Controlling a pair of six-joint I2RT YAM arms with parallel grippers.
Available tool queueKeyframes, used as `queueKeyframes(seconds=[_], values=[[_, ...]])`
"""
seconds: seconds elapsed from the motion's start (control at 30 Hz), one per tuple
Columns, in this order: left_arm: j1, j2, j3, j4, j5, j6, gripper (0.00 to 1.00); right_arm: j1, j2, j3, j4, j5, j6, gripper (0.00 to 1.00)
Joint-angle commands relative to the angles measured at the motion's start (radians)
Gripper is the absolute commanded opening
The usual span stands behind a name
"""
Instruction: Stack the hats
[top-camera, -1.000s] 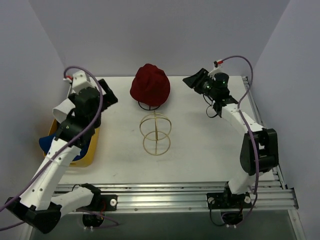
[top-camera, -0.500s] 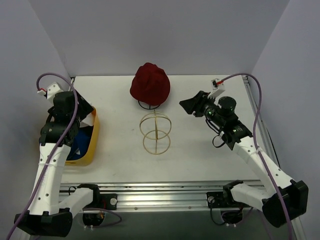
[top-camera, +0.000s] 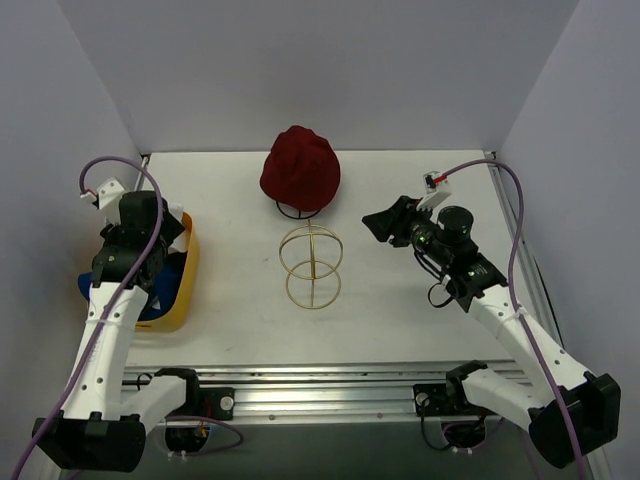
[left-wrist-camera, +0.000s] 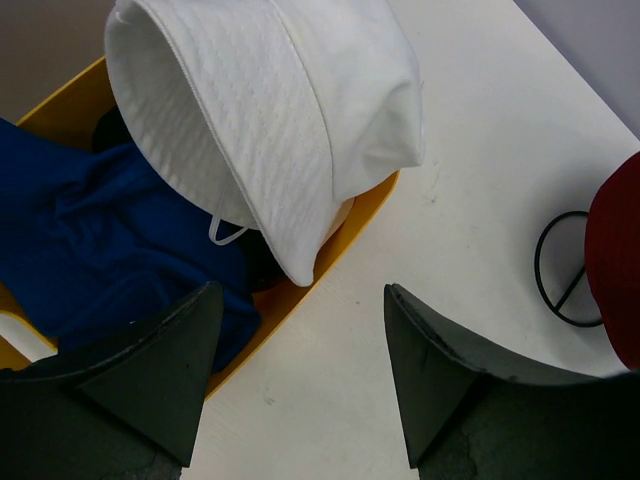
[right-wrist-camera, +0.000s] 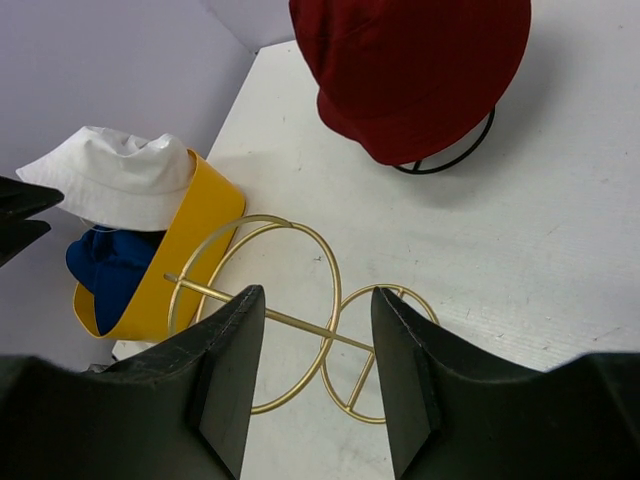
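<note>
left end effector (left-wrist-camera: 302, 290): spread wide | right end effector (right-wrist-camera: 316, 292): spread, pointing nearly level

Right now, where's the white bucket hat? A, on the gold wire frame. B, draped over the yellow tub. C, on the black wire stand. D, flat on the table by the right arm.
B: the white bucket hat lies across the rim of the yellow tub, as both wrist views show.

A dark red bucket hat (top-camera: 300, 168) sits far centre; white bucket hat (left-wrist-camera: 270, 110) overlaps blue hat (left-wrist-camera: 110, 240), left.
</note>
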Motion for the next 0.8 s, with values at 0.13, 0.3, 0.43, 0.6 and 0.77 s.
queueKeyframes(seconds=[0.13,0.3,0.43,0.6,0.77], values=[[0.009,-0.031,-0.085,0.149,-0.006,0.037,0.73,0.012,-0.029,-0.003,0.048,-0.009,-0.022,0.43],[0.022,0.002,-0.112,0.238,0.041,0.025,0.7,0.012,-0.05,-0.009,0.037,-0.003,-0.029,0.43],[0.033,0.033,-0.116,0.304,0.078,0.031,0.6,0.012,-0.063,-0.012,0.03,0.005,-0.036,0.43],[0.039,0.03,-0.115,0.396,0.15,0.054,0.14,0.015,-0.083,-0.015,0.022,0.013,-0.048,0.43],[0.039,0.041,-0.055,0.393,0.212,0.103,0.02,0.015,-0.098,-0.006,0.011,0.019,-0.065,0.43]])
